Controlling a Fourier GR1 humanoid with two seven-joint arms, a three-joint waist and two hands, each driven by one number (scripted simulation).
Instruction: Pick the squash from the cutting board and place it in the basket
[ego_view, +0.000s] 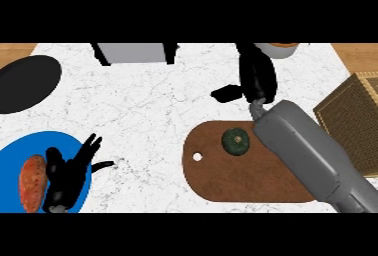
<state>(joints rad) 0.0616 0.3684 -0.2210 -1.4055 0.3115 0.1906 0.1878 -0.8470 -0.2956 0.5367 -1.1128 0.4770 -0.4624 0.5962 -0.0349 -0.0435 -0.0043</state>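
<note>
Right forearm (310, 150) crosses the board (236, 175). Squash (237, 141): on the board, apart from the right robot hand (255, 80) beyond it, fingers relaxed, empty. Basket (354, 120): right of the board.

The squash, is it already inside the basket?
No. The squash lies on the cutting board, while the basket stands apart at the right edge of the counter.
</note>
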